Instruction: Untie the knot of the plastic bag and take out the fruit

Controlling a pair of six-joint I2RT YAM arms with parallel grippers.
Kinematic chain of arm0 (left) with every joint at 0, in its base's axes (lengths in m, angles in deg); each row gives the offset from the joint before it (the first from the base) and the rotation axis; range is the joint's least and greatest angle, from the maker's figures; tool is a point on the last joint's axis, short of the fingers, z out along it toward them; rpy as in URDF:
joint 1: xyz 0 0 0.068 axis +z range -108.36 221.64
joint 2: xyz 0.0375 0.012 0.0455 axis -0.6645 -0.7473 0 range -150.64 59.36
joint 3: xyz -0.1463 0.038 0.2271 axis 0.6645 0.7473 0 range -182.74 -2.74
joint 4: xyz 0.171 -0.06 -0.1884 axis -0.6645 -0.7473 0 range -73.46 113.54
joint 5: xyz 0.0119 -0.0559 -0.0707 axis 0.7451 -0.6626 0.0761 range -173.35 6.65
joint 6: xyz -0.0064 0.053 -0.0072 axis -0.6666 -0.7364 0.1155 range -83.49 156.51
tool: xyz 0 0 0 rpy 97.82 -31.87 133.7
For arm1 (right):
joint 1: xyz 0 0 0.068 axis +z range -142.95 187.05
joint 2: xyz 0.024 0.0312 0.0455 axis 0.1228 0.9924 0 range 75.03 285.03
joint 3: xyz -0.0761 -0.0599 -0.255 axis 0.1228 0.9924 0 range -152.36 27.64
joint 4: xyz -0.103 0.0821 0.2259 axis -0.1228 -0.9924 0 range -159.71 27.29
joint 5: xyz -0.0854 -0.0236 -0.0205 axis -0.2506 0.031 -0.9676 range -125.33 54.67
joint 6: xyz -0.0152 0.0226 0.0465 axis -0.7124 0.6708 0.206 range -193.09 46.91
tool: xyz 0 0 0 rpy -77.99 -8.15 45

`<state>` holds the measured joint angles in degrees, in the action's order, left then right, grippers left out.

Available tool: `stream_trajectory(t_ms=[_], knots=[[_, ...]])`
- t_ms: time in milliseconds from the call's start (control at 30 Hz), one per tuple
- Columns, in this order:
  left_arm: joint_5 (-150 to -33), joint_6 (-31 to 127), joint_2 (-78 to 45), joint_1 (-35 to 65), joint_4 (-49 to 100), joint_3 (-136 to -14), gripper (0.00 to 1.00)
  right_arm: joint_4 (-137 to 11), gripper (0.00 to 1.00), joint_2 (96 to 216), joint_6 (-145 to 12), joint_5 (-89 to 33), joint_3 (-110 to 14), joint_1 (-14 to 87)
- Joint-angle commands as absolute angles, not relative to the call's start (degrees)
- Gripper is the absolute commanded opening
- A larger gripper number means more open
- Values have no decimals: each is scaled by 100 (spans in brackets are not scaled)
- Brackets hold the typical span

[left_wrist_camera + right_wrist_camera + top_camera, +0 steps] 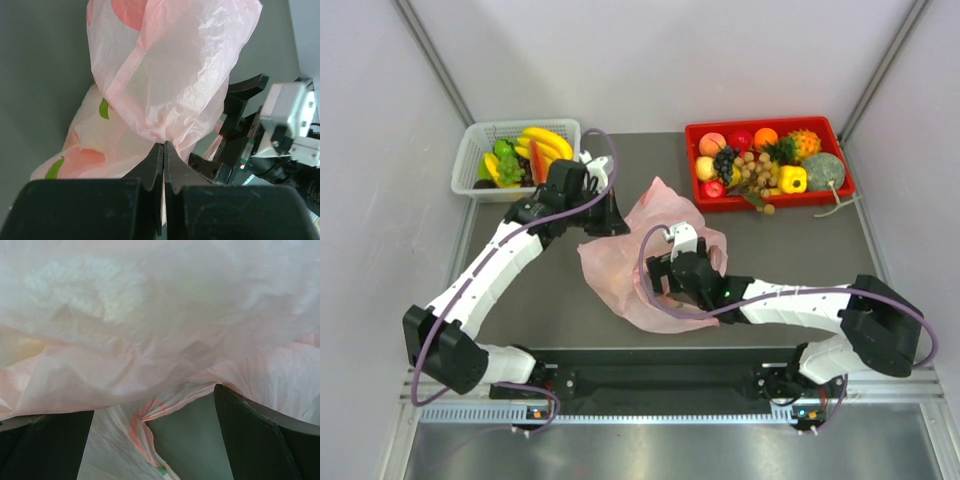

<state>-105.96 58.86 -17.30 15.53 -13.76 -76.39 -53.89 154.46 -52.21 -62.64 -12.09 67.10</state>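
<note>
I count one translucent pale-pink plastic bag (655, 270) mid-table, two white-and-black robot arms, left arm (490, 265) and right arm (800, 300), one white mesh basket (470, 155) far left and one red plastic tray (760, 124) far right. The tray holds one dark purple grape bunch (724, 160) and one tan grape bunch (757, 170).

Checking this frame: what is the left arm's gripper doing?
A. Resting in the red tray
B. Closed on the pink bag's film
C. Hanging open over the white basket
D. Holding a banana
B: in the left wrist view, the left gripper has its jaws pressed together, with a fold of the pink bag pinched at their tips.
</note>
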Motion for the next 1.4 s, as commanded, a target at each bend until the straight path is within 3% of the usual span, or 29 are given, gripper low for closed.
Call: stream_trajectory(t_ms=[0,233,633,900,1267,1367], knots=[[-10436,5804,-1614,1528,-1312,-7184,0,-5453,100,15605,-5323,-6697,-1419,6585],[-10154,5795,-1737,1528,-846,-6576,0,-5059,100,16203,-5402,-6943,-1780,6357],[-9408,5734,-1957,1554,-740,-6364,0,-4873,100,16933,-5718,-5643,-2641,6172],[-8441,5707,-2000,1641,-758,-6488,0,-4689,100,16582,-5744,-5309,-2255,6110],[-8053,5663,-3001,1862,-187,-6707,0,-5145,84,15922,-5876,-5079,-1780,6102],[-8088,5716,-3283,1870,-134,-6760,0,-5366,66,16089,-5982,-4914,-1982,6066]])
